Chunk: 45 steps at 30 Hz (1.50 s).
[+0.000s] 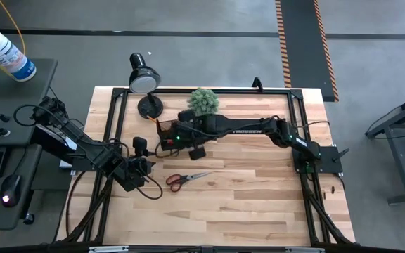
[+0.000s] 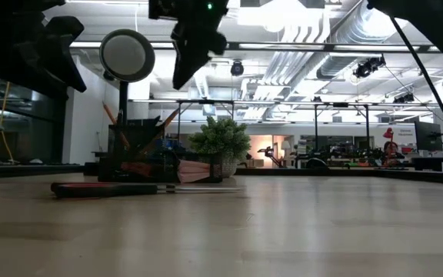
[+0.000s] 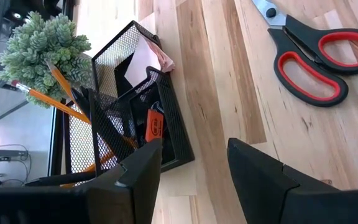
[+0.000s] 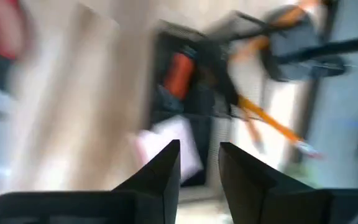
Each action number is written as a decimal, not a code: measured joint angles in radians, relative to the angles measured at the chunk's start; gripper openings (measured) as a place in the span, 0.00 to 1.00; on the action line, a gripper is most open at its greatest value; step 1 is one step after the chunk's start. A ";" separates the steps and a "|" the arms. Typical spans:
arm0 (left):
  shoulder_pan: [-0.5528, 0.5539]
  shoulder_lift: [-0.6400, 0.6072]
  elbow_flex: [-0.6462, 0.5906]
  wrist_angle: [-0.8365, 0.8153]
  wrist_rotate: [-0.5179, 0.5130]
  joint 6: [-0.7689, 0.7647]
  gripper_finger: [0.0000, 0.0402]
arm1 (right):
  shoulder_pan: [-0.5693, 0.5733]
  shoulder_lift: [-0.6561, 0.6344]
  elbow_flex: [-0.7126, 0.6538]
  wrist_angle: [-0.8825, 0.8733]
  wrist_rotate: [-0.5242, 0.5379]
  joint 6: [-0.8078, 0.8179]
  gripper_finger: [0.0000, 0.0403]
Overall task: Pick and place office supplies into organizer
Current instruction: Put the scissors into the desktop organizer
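I count one pair of scissors beside one organizer. In the organizer: three pencils, one pink notepad, one orange piece. Behind the organizer: one plant, one lamp.

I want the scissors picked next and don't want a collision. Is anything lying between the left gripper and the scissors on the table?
Nothing visible does. The scissors lie alone on bare wood, just beside the open left gripper. The organizer, the plant and the right gripper all sit further back, off that path.
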 joint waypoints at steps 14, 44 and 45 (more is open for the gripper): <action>0.000 0.000 0.000 -0.001 0.045 -0.001 0.43 | 0.132 0.038 -0.015 0.144 -0.331 0.089 0.20; -0.194 -0.008 -0.059 -0.075 0.103 -0.135 0.43 | 0.104 0.239 -0.017 0.296 -0.495 0.099 0.20; -0.198 -0.008 -0.059 -0.076 0.103 -0.136 0.43 | 0.106 0.244 -0.017 0.299 -0.495 0.098 0.20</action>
